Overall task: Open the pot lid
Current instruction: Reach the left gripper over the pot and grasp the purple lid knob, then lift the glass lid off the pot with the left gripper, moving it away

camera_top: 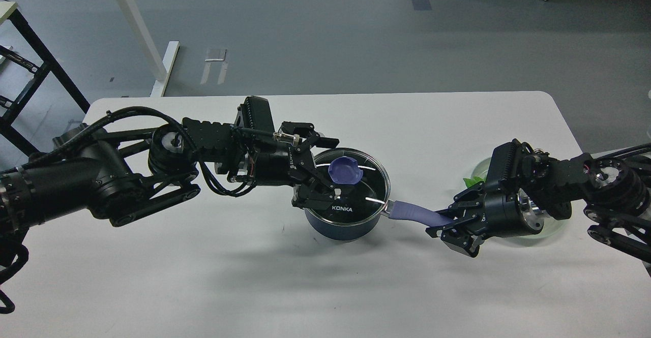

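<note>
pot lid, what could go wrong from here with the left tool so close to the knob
1. The left tool sits open over the lid, beside the knob rather than around it; closing now might pinch only the knob's edge and slip.
2. The right tool grips only the end of the pot handle, so a sideways pull on the lid could twist the pot.

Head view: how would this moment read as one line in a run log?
lid: on pot | left gripper: open, at knob | right gripper: shut on handle | table: pot standing

Left gripper [325, 167] jaws spread; right gripper [447, 223] jaws clamped.
</note>
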Controlling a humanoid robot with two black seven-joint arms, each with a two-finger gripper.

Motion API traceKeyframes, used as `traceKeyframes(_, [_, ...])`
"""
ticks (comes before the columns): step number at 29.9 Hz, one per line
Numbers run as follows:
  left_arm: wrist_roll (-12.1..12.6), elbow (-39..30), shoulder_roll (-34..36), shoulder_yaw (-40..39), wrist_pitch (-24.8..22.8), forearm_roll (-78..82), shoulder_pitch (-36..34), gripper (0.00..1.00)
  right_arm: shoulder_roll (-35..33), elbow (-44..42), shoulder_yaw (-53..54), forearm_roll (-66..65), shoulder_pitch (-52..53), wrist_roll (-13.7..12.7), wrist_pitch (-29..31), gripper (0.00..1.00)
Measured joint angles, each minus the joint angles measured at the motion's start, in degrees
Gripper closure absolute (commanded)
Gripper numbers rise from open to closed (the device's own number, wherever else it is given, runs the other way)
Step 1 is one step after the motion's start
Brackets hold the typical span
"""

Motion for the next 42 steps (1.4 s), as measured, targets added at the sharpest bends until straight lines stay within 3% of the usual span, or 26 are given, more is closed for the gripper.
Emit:
traceKeyframes(20, [0.0, 6.96, -5.09, 0.97, 0.09, 0.03, 0.27, 0.05, 0.01, 0.0, 0.0, 0.0, -0.08, 0.01, 0.0, 0.68])
traceKeyframes(25, [0.0, 7.03, -5.36, 1.21, 0.08, -0.01, 0.27, 0.22, -0.02, 0.0, 0.0, 0.03, -0.13, 0.01, 0.0, 0.68])
traceKeyframes(29, [0.0, 7.03, -5.39, 1.23, 0.09, -0.2, 0.3, 0.61, -0.02, 0.0, 0.0, 0.03, -0.13, 0.01, 0.0, 0.68])
traceKeyframes(42, [-0.01, 4.29, -3.93, 0.98, 0.77, -1.86, -2.0, 0.63, -0.26, 0.01, 0.0, 0.01, -0.17, 0.02, 0.0, 0.68])
